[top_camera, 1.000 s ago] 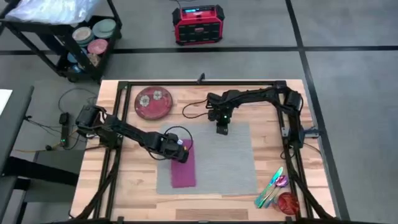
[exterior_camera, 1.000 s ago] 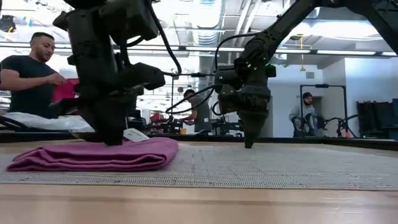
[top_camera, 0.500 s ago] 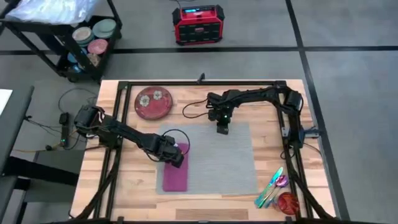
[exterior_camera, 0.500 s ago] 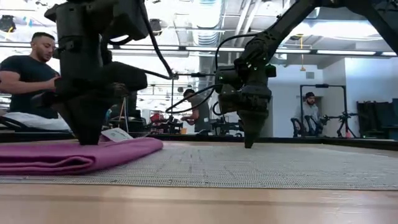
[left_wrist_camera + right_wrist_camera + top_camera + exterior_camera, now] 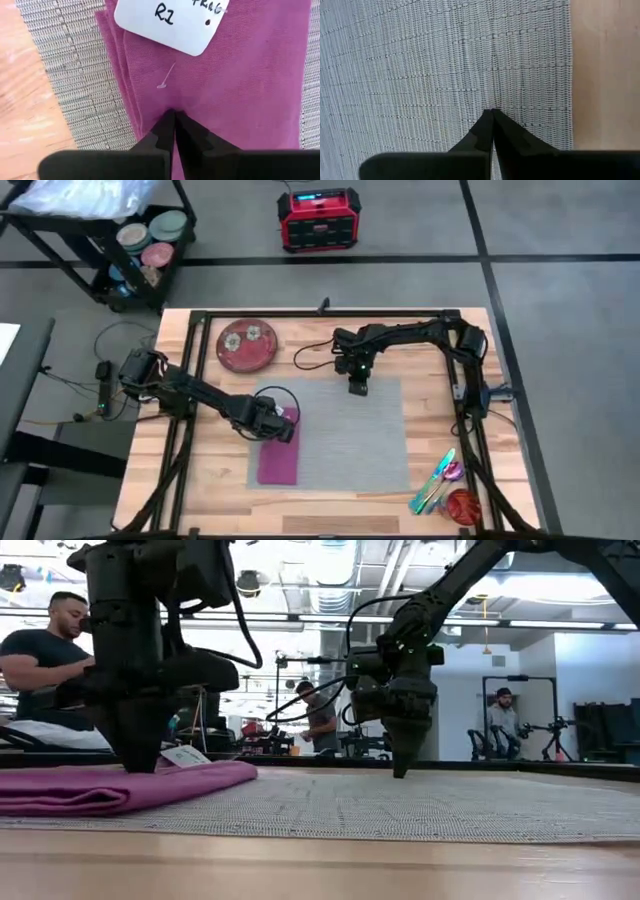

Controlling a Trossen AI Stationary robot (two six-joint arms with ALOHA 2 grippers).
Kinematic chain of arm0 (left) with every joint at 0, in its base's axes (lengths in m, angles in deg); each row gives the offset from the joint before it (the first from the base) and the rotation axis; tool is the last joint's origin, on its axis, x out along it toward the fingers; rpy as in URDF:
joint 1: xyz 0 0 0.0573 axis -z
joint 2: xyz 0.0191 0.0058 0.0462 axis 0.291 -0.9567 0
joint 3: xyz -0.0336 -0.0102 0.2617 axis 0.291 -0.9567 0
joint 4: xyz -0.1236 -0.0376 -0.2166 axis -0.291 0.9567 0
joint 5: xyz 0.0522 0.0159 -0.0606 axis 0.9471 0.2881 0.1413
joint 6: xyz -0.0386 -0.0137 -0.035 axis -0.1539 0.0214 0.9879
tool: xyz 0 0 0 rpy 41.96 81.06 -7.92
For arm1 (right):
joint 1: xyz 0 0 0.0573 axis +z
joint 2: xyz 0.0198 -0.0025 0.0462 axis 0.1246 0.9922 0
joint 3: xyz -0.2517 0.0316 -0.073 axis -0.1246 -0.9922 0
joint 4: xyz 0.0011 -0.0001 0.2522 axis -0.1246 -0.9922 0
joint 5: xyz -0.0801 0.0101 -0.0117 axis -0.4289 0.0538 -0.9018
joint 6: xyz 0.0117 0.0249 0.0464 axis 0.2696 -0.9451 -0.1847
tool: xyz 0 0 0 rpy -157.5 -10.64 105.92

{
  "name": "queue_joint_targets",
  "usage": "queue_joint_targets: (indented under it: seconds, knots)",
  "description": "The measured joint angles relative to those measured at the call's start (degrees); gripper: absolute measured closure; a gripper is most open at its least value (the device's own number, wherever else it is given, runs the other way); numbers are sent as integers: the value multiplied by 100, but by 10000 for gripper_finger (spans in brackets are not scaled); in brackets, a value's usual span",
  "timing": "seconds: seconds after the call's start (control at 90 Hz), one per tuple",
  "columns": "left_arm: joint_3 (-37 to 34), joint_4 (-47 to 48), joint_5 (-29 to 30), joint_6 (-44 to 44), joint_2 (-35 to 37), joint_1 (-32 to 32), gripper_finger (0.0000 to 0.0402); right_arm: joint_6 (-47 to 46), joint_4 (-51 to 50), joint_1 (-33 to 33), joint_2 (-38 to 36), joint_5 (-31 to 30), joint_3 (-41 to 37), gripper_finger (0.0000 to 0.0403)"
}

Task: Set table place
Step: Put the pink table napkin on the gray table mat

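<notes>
A white paper tag (image 5: 172, 22) with rounded corners lies on the folded purple cloth napkin (image 5: 225, 95); it carries handwriting, of which "R2" reads clearly, with a further scrawled word above it cut off by the picture's edge and a small dot beside it. A thin plastic tagging thread runs from the tag into the cloth. The napkin is soft, smooth-woven fabric, folded in layers whose edges show stacked along one side.

The left gripper (image 5: 174, 116) has its two dark fingers pressed together with their tips down on the napkin; whether they pinch any fabric cannot be told. From above, the napkin (image 5: 278, 455) lies as a long narrow strip along the left edge of the grey placemat (image 5: 350, 440), with the left gripper (image 5: 281, 432) at its far end.

The placemat is a large rectangle of coarse woven mesh, its ribbed weave plain in the right wrist view (image 5: 445, 65). It lies flat in the middle of the table (image 5: 210, 490), a top of light wooden planks with a black metal frame. The right gripper (image 5: 492, 112) stands at the placemat's far edge with its fingers closed, tips meeting on the weave near the mat's border.

A round red plate (image 5: 247, 345) with a floral pattern sits at the table's far left, apart from the mat. Colourful cutlery (image 5: 436, 478) and a small red cup (image 5: 462, 506) lie at the near right corner. On the floor beyond the table stands a red and black box-shaped device (image 5: 318, 218). People (image 5: 50, 660) show in the room behind.
</notes>
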Motion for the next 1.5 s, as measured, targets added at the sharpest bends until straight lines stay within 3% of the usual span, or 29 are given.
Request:
queue_joint_targets:
  seconds: [0.267,0.578,0.711,0.844,0.922,1.022,1.111,1.222,1.333,1.5]
  knots:
    - [502,734,383,165,131,-96,401,54,37,-2,8,22,0,403]
    - [829,1033,1098,-999,1256,-343,401,-59,-399,76,-26,36,-3,403]
    - [835,2519,1882,-1351,1578,-474,401,-419,-345,121,-181,65,-16,403]
    - [833,4032,3193,-1370,1804,-756,401,-588,-278,125,-413,81,198,403]
    - [748,4203,3893,-1334,1923,-952,401,-650,-295,125,-552,103,401,403]
    - [554,3965,4300,-1565,2105,-1376,402,-824,-271,125,-778,111,686,403]
    - [245,3510,4254,-1765,2214,-1715,401,-851,-245,101,-1007,157,921,403]
    - [-260,2724,3651,-1932,2264,-1927,401,-1141,-413,31,-1150,172,997,403]
    - [-763,1745,3063,-2119,2267,-1797,401,-1193,-612,160,-1249,-113,930,403]
    - [-1330,419,2680,-2204,2267,-1539,401,-1164,-702,451,-1201,-377,693,403]
